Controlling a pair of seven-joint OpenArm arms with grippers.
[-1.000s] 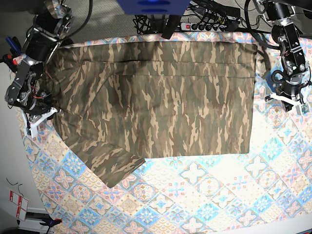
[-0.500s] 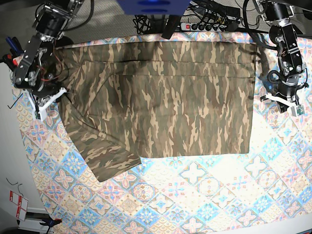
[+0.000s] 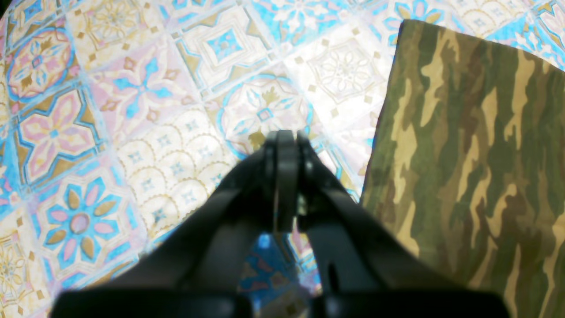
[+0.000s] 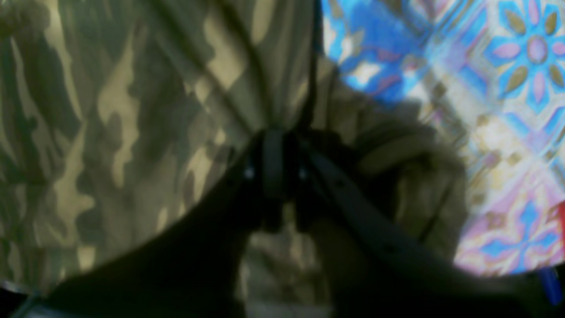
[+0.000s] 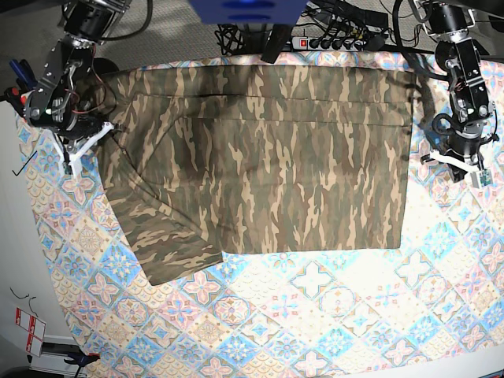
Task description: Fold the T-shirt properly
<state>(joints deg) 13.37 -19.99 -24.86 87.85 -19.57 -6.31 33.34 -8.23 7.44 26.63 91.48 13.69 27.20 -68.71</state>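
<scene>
Gripping a gathered bunch of camouflage cloth, the right gripper [image 4: 282, 152] has its jaws drawn nearly together in the wrist view, with fabric puckering toward the tips; whether the pinch is firm or loosening cannot be told from the blurred picture. In the base view that gripper [image 5: 79, 146] sits at the shoulder-side edge of the T-shirt [image 5: 268, 157], just above the sleeve [image 5: 169, 248] that sticks out diagonally over the tablecloth [image 5: 331, 315]. The left gripper [image 3: 284, 141] has its jaws pressed together on nothing, hovering over bare tablecloth just beside the shirt's straight side edge [image 3: 375, 145]. The shirt lies mostly flat across the upper half of the table, with long creases running along its length near the far edge. It looks thin, light and limp, so it should drape, wrinkle and drag rather than hold a shape; lifting from one point will likely bunch it. Corners, hems and the sleeve edge seem the best places to take hold, ideally two at once.
</scene>
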